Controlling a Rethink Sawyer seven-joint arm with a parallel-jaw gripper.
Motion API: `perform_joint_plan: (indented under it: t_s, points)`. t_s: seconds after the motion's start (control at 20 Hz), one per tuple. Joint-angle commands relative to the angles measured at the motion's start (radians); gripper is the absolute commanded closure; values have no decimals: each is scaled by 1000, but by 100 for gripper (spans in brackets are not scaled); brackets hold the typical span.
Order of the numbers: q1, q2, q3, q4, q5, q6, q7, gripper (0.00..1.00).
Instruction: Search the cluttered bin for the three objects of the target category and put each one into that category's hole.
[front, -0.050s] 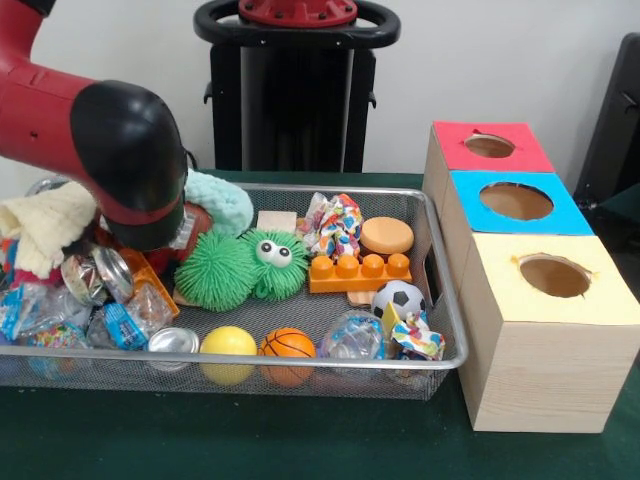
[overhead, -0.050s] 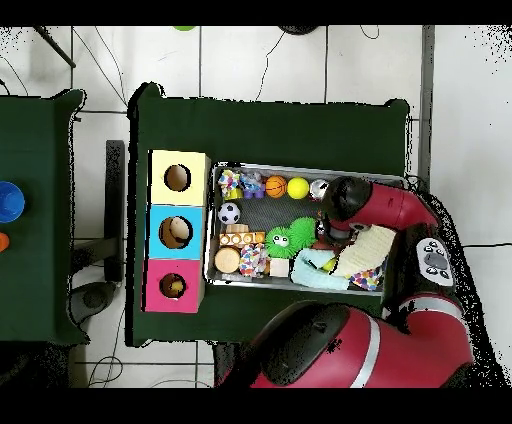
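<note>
The red arm (front, -0.050s: 110, 150) dips into the wire bin (front, -0.050s: 440, 300) at frame left (gripper hidden, its state unclear) beside a green fuzzy toy (front, -0.050s: 215, 270)

My red and black arm (front, -0.050s: 95, 140) reaches down from the upper left; its rounded black wrist end (overhead, -0.050s: 345, 200) points downward; my hand is hidden beneath it, so its grip cannot be seen.

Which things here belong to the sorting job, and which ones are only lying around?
Job:
- silver wire-mesh bin full of clutter
- red-topped wooden box, blue-topped wooden box and yellow-topped wooden box, each with a hole
- red and black robot arm

Lying about:
- blue round object on the green side table
- thin floor cables
</note>
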Motion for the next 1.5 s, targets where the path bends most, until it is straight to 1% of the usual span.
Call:
perform_joint_plan:
  t_s: [0.05, 0.25, 0.35, 0.55, 0.75, 0.8, 0.95, 1.1, 1.5]
  points:
    - [-75, 59, 35, 346, 42, -3, 81, 0]
    - [-92, 40, 48, 412, 118, -44, 93, 0]
    - [-103, 37, 56, 439, 155, -80, 92, 0]
    - [-149, 20, 95, 518, 240, -183, 110, 0]
    - [-182, 5, 122, 575, 299, -243, 116, 0]
    - [-208, -7, 150, 621, 330, -300, 120, 0]
    - [-245, -18, 187, 673, 372, -377, 113, 0]
    - [-304, -16, 254, 755, 438, -492, 117, 0]
    - [-357, -5, 314, 819, 501, -561, 127, 0]
